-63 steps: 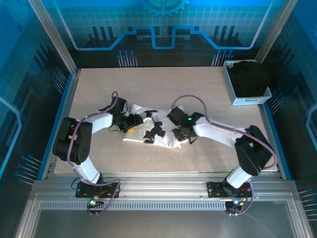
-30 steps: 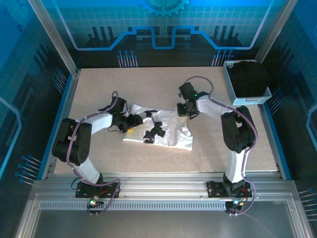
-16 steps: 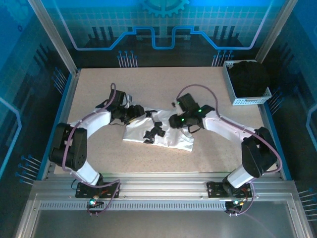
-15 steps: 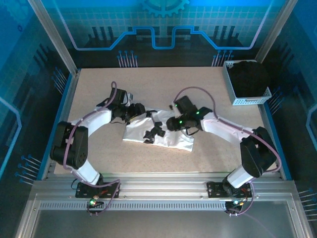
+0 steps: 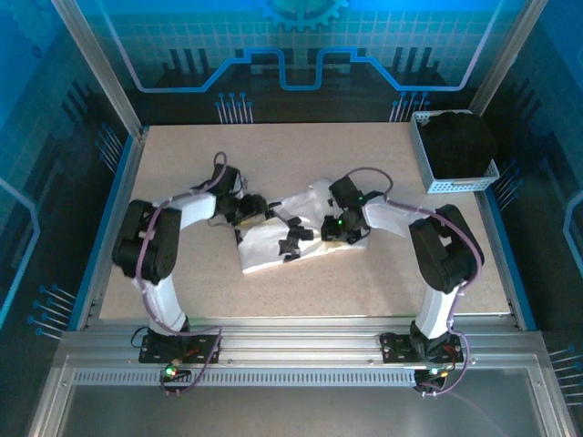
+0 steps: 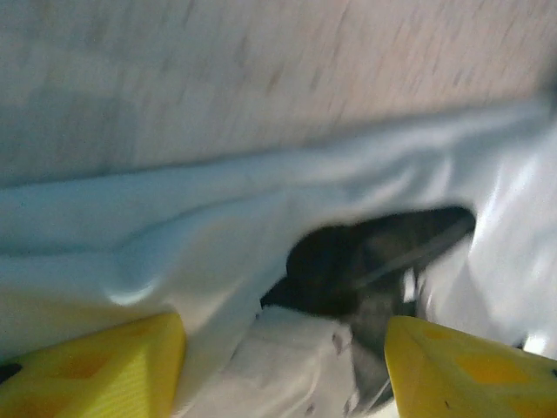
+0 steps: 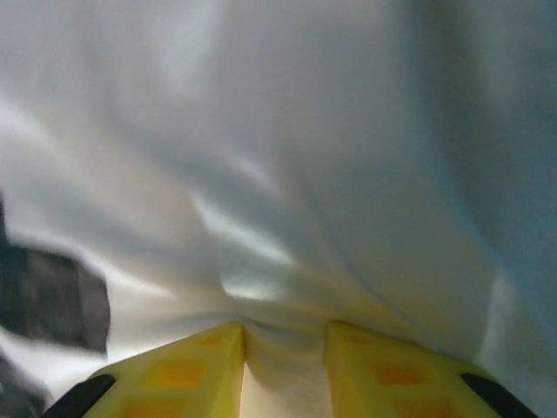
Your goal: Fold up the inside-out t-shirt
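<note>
Mid-table: the inside-out t-shirt (image 5: 267,252) lies bunched between both pincers.
Speckled tan table (image 5: 182,164). Shirt is a crumpled white heap running from lower left of centre up toward the right, with a dark print (image 5: 291,238) showing on top. White basket (image 5: 460,185) at upper right holds a black garment (image 5: 460,141), well apart from the shirt. Left gripper (image 6: 283,348) sits at the shirt's upper-left edge, yellow fingers wide apart, cloth and print lying between them, not pinched. Right gripper (image 7: 285,340) is on the shirt's right end, fingers part open around a puckered fold of white cloth, not clamped.
</note>
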`<action>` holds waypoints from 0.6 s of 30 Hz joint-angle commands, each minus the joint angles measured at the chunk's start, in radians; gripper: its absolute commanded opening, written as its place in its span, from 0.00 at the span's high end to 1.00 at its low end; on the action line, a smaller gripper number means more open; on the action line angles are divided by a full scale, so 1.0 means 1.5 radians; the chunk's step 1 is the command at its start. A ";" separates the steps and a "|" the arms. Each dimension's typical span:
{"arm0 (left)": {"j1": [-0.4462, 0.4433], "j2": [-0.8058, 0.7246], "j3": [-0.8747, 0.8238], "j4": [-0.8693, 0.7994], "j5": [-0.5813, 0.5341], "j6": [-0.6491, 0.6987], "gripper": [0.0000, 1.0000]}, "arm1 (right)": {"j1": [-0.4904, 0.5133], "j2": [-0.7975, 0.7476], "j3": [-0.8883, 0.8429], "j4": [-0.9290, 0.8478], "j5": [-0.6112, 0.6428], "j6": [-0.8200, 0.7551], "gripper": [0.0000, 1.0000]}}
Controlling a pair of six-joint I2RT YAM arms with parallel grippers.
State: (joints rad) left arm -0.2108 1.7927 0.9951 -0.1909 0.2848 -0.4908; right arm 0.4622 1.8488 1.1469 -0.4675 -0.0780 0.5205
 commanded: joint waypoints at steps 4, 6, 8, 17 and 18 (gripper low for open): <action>-0.164 -0.210 -0.231 -0.001 0.006 -0.081 0.35 | -0.025 0.143 0.261 -0.057 -0.011 -0.115 0.68; -0.197 -0.246 -0.239 0.005 0.020 -0.114 0.34 | -0.024 0.151 0.323 -0.087 -0.016 -0.147 0.66; -0.195 -0.276 -0.224 0.003 -0.004 -0.118 0.34 | -0.027 0.125 0.320 -0.089 -0.009 -0.172 0.64; -0.038 -0.071 0.031 0.018 -0.033 0.009 0.38 | -0.039 0.027 0.188 -0.051 -0.043 -0.143 0.51; -0.031 -0.034 0.067 0.009 -0.034 0.025 0.40 | -0.024 0.017 0.176 -0.049 -0.048 -0.134 0.51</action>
State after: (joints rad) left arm -0.2996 1.6257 0.9932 -0.1669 0.2417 -0.5407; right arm 0.3882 1.9156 1.4548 -0.5304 -0.0940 0.2951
